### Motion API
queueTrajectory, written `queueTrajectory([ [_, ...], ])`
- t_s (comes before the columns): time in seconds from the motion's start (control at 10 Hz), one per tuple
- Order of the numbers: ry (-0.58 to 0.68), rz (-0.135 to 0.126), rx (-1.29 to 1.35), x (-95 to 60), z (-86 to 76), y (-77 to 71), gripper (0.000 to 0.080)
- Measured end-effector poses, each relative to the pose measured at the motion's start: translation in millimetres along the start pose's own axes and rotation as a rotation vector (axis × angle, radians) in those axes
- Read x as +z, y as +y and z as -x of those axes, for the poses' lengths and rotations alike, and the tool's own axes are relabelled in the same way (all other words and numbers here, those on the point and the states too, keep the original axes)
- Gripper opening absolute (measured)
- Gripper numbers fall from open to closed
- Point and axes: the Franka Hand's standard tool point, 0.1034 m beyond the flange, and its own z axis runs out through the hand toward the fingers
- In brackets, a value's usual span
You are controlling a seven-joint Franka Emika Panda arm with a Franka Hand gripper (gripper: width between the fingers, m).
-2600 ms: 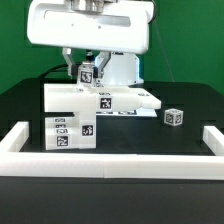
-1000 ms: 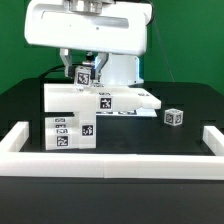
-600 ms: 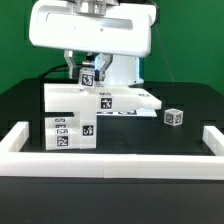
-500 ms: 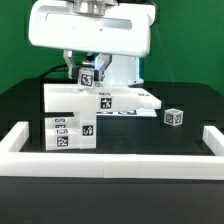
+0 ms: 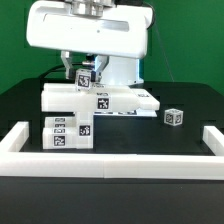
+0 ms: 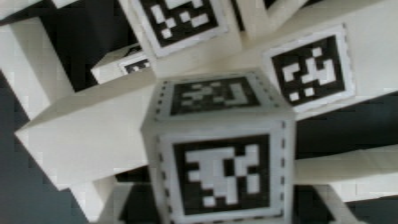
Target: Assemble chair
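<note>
The chair's white tagged parts stand mid-table in the exterior view. A flat panel [image 5: 75,98] lies across a tagged block [image 5: 68,132] at the exterior view's left. Above the panel's back edge my gripper [image 5: 86,72] is shut on a small tagged cube, held upright over the panel. In the wrist view the cube fills the middle with a tag on its end face and side. White chair bars [image 6: 107,110] with more tags lie close behind it. The fingertips themselves are hidden.
A small tagged cube [image 5: 174,117] sits alone at the exterior view's right. White border rails [image 5: 110,162] frame the black table's front and sides. The robot's white body [image 5: 90,30] looms over the back of the parts.
The held cube has shifted slightly toward the exterior view's left, and the panel and block beneath have nudged the same way. The grip stays shut.
</note>
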Motion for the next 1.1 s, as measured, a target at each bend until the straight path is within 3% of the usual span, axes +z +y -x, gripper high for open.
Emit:
queueTrajectory([
  [0.5,0.006,0.004,0.004,0.6,0.1,2.1,0.029],
  [0.6,0.006,0.004,0.004,0.6,0.1,2.2,0.035],
  [0.7,0.006,0.004,0.004,0.6,0.1,2.2,0.0486],
  [0.8,0.006,0.004,0.005,0.6,0.1,2.2,0.0486],
  [0.9,0.006,0.004,0.005,0.6,0.1,2.2,0.062],
  [1.1,0.006,0.004,0.005,0.6,0.1,2.2,0.0647],
])
